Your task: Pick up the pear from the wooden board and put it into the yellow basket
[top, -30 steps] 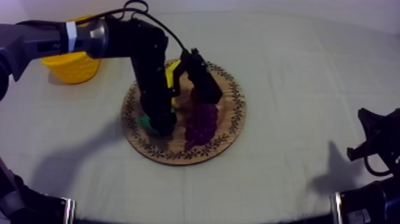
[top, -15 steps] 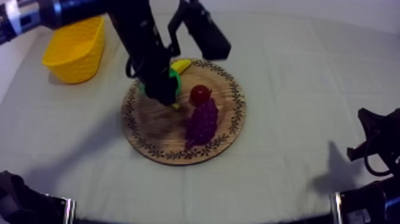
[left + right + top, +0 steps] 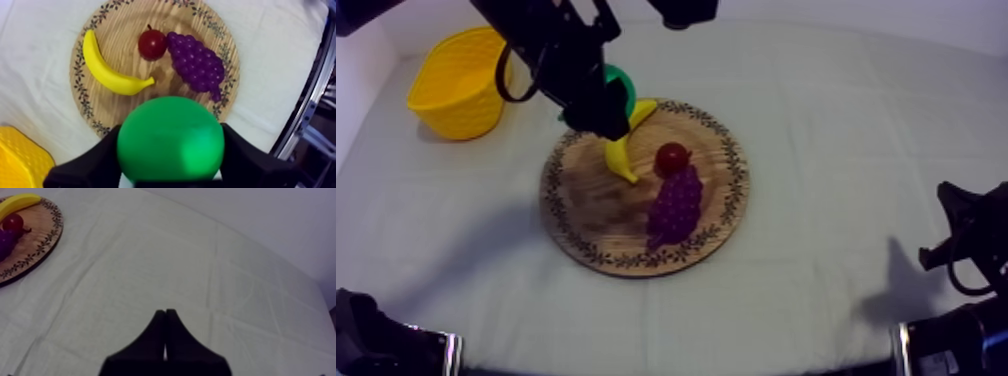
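A grey-white cloth covers the table [image 3: 836, 110], and a round wooden board [image 3: 591, 205] with a patterned rim lies near its middle. The yellow basket [image 3: 451, 85] stands in the far left corner of the table, well apart from the board.

The left hand [image 3: 171, 167] is clenched on the pear [image 3: 170, 132], one black finger pressed to each side of it. The pear hangs in the air over the board's far left rim, on the side toward the basket, touching neither board nor cloth. From the left wrist it shows as a round green bulk facing the camera. Its narrow end is hidden, so which way it points and how its long axis runs cannot be told.

On the board, the banana [image 3: 624, 150] lies on the left half, curved, its long axis running from the far rim toward the middle. The small red fruit [image 3: 672, 157] sits just beside the banana's inner tip, and the bunch of grapes [image 3: 676, 205] touches the red fruit and stretches toward the near rim.

The right hand [image 3: 165, 319] hangs low by the table's right edge over bare cloth, its fingers pressed together into a narrow wedge with nothing between them.
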